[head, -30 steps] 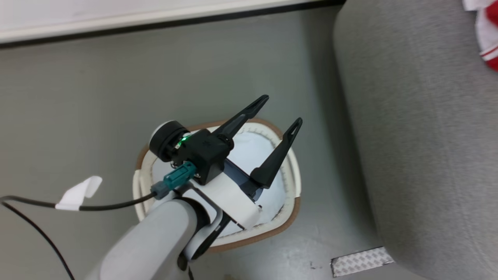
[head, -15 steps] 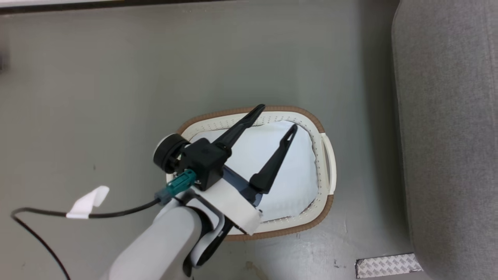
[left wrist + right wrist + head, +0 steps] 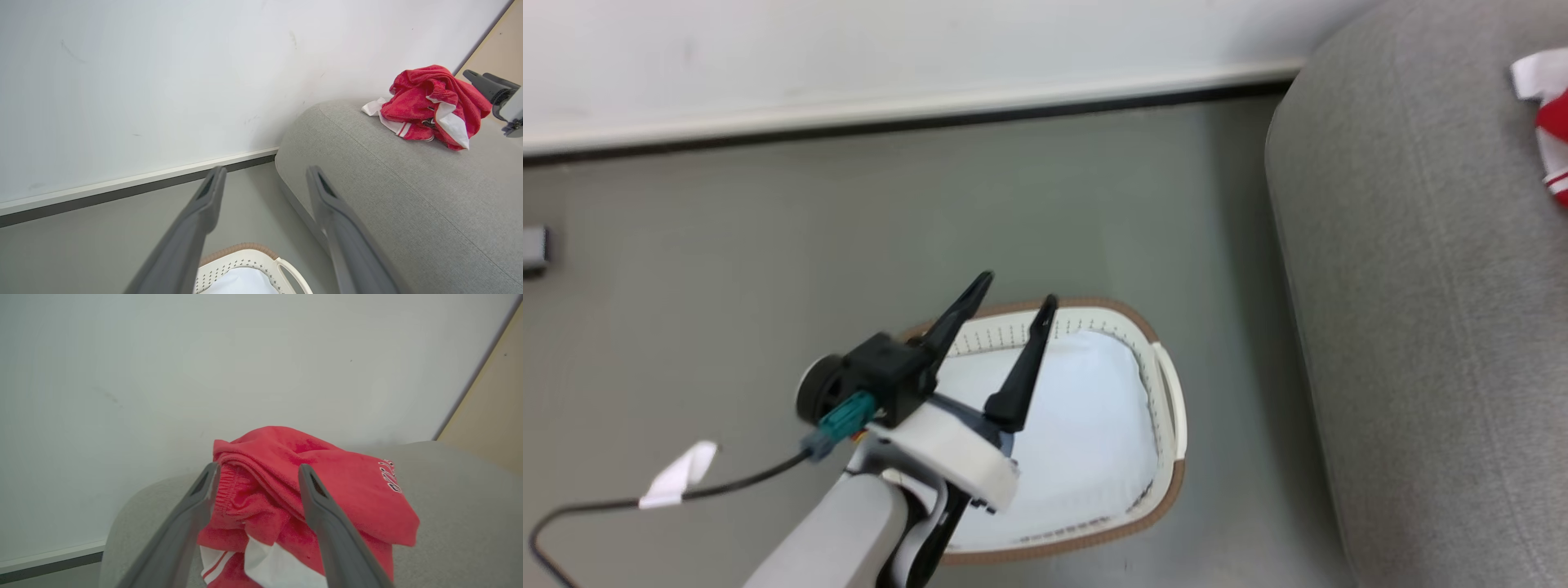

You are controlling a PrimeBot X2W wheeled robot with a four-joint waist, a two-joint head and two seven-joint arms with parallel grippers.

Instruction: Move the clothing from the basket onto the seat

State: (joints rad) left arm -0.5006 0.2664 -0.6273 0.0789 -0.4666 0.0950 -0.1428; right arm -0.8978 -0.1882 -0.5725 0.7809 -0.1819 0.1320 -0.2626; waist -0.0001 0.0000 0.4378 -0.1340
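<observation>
Head camera has panned toward wall (image 3: pixel 931 49). Clothing (image 3: pixel 1556 135) lies on seat (image 3: pixel 1421 327), upper right; basket (image 3: pixel 1172 408), lower centre, shows none. Left gripper (image 3: pixel 1018 290), right gripper (image 3: pixel 258 467): jaws apart, empty. Release step appears done; next, retract right gripper.

Left pincer (image 3: pixel 1020 289) over basket (image 3: pixel 1162 382)

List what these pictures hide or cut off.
- Head view: the left gripper and its forearm cover part of the basket.
- Head view: the right edge cuts off the clothing.
- Left wrist view: the right edge cuts off the right gripper.
- Right wrist view: the clothing's lettering is too small to read.
</observation>
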